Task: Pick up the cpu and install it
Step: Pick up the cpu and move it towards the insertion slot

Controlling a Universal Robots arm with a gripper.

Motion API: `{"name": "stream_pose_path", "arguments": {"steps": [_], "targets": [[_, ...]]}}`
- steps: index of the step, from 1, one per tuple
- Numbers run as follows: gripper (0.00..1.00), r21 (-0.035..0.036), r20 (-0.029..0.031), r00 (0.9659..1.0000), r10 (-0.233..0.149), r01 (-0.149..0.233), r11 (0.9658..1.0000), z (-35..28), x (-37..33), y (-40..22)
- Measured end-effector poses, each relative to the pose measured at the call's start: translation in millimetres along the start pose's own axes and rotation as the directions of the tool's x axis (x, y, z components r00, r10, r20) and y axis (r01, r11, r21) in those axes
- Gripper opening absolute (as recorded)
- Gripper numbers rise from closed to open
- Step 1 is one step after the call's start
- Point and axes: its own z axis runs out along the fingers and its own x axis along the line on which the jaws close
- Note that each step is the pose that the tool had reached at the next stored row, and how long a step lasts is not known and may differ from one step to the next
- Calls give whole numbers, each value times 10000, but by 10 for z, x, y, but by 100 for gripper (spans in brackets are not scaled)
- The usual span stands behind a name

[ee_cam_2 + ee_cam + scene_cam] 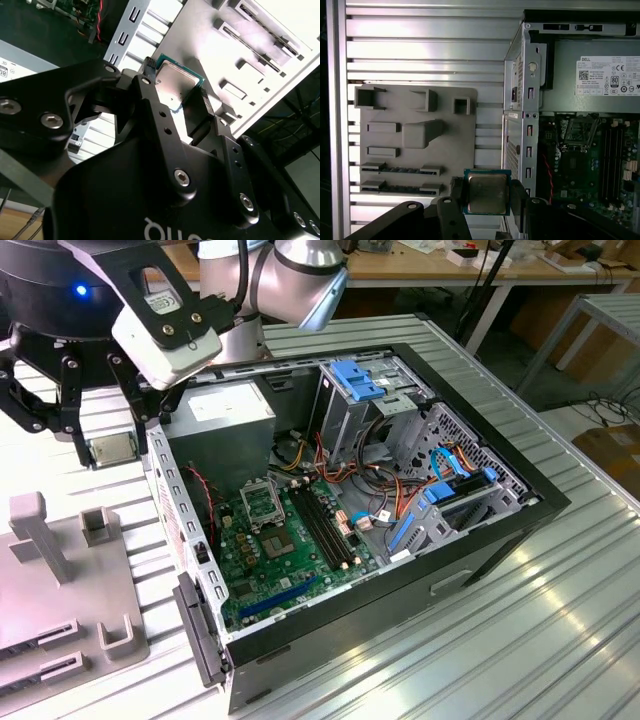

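One cpu (486, 192); one computer case (330, 640) (open); one fixture plate (455, 150).

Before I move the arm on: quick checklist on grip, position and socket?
1. cpu clamped in the pincer by two opposite edges: ok.
2. cpu square in the grip, in the first wrist view: ok.
3. cpu over the socket: not ok, it hangs outside the case wall.
4. socket open and empty: ok.
5. cpu corner mark matched to the socket: cannot tell.
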Motion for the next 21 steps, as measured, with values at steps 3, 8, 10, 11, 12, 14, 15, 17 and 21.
{"name": "stream_pose_path", "arguments": {"steps": [3, 8, 10, 11, 12, 14, 15, 17, 21], "targets": [[47, 0, 0, 10000, 0, 0, 10000, -1, -30, -1], [47, 0, -1, 10000, 0, 0, 10000, -2, -89, -5], [47, 0, 0, 10000, -1, 1, 10000, -3, -111, -6], [47, 0, 0, 10000, -1, 1, 10000, -3, -120, -6], [47, 0, 0, 10000, 0, 0, 10000, -3, -130, -6], [47, 0, 0, 10000, 0, 0, 10000, -4, -152, -6], [47, 0, 0, 10000, 0, 0, 10000, -4, -160, -7], [47, 1, -1, 10000, 2, -2, 10000, -5, -164, -7], [47, 0, 0, 10000, 0, 0, 10000, -4, -172, -7]]}}
